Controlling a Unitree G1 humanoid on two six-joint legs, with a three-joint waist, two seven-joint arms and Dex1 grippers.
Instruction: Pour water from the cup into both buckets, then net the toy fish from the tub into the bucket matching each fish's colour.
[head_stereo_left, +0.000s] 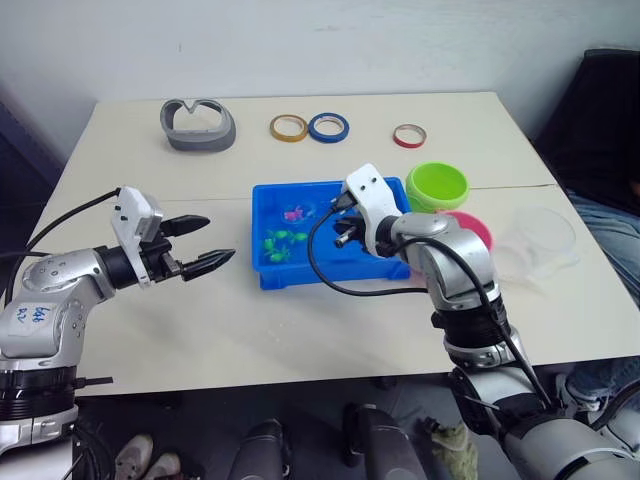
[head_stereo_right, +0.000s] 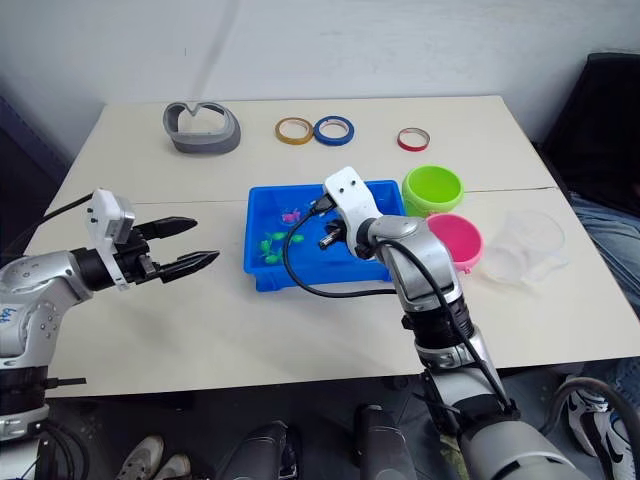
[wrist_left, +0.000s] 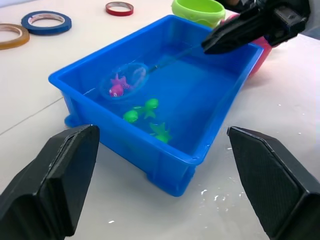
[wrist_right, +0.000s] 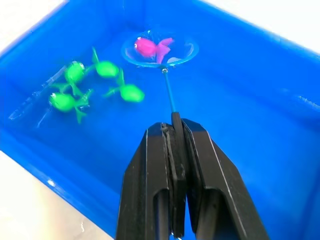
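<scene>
Beige table (head_stereo_left: 300, 330): my right gripper (wrist_right: 175, 131) pinches the thin dark handle of the small blue-rimmed net (wrist_right: 159, 50), a pink toy fish (wrist_right: 150, 48) in its hoop, inside the shallow blue plastic tub (head_stereo_left: 300, 277). My left gripper (head_stereo_left: 200, 243) hovers spread beside the tub.

Net (wrist_right: 159, 51): small round blue-rimmed hoop on thin dark stick, held low inside blue tub (head_stereo_left: 275, 278). Pink fish (wrist_right: 150, 47) lies within hoop. Green fish (wrist_right: 90, 85) clustered just beside hoop. Lime green bucket (head_stereo_left: 437, 185), pink bucket (head_stereo_right: 455, 240) beyond handle end; clear cup (head_stereo_right: 527, 243) farther still.
</scene>
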